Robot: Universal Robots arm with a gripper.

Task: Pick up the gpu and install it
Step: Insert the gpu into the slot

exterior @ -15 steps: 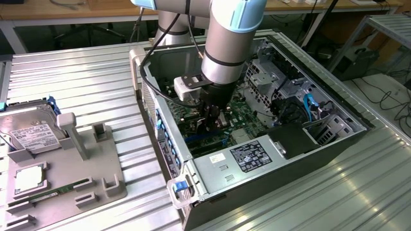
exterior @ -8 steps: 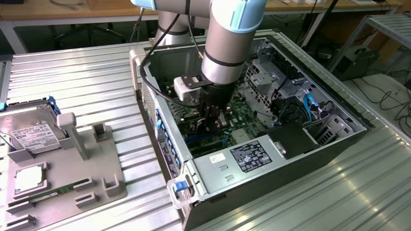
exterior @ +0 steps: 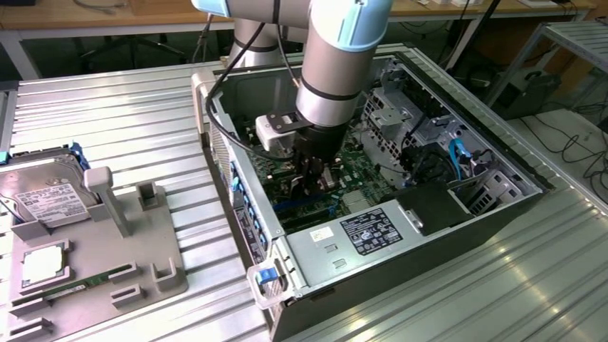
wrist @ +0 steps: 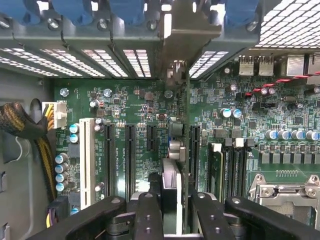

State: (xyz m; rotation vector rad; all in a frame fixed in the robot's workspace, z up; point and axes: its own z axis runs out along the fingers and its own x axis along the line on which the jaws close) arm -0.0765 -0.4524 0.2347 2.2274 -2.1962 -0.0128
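Note:
My gripper (exterior: 318, 179) reaches down into the open computer case (exterior: 494, 214), above the green motherboard (exterior: 357, 167). It is shut on the gpu (wrist: 171, 172), which shows edge-on between the black fingers (wrist: 149, 216). The card runs from the fingers toward the case's rear wall. Its silver bracket (wrist: 176, 47) stands in the rear slot opening. The card's lower edge lies along the row of black expansion slots (wrist: 131, 155); whether it is seated in one I cannot tell. In the exterior view the card is a dark shape (exterior: 320, 191) under the gripper.
A grey fixture (exterior: 142, 235) on the exterior view's left holds a silver hard drive (exterior: 48, 196), a processor chip (exterior: 43, 263) and a green memory stick (exterior: 90, 281). Inside the case are a yellow-black cable bundle (wrist: 30, 130), a processor socket (wrist: 287, 192) and a labelled power supply (exterior: 366, 229).

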